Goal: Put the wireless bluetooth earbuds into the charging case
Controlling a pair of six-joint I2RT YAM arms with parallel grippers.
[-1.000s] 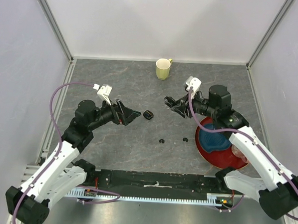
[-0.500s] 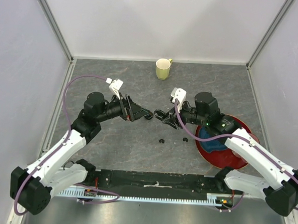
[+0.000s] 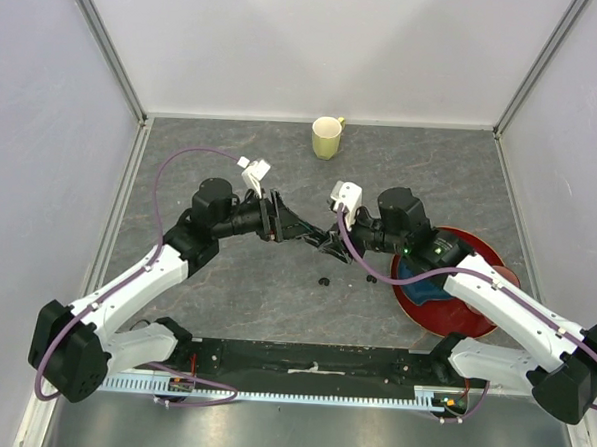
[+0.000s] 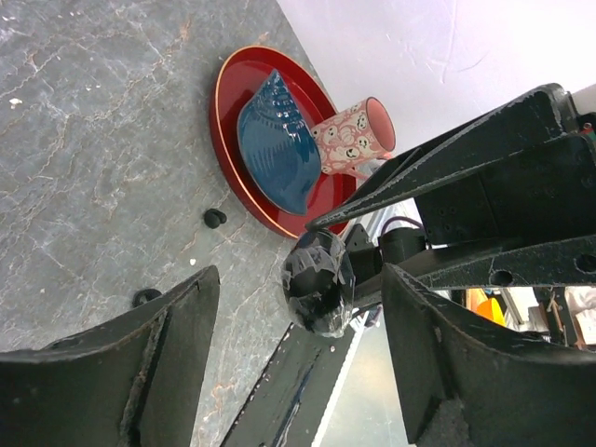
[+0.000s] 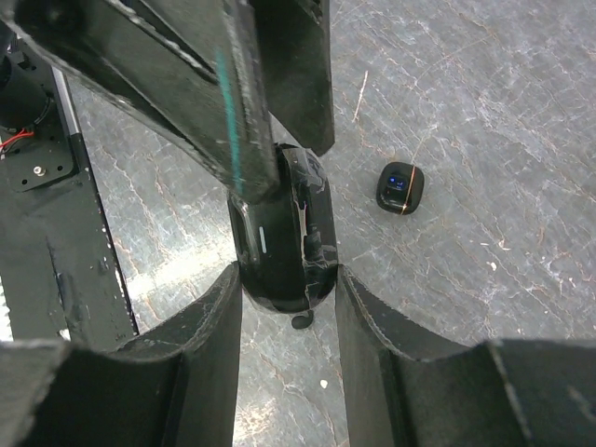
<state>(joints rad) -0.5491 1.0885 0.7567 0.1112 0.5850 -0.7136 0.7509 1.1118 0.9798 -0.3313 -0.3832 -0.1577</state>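
right gripper (image 5: 285, 284) clamps charging case (image 5: 279, 237); case top hidden behind left gripper (image 4: 300, 284), jaws spread wide.

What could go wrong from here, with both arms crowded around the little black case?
The glossy case is pinched only at its sides by the right jaws, so it may slip or twist if the open left jaws close on it. Both sets of jaws are crowded together and might clash. Loose earbuds nearby could get knocked.
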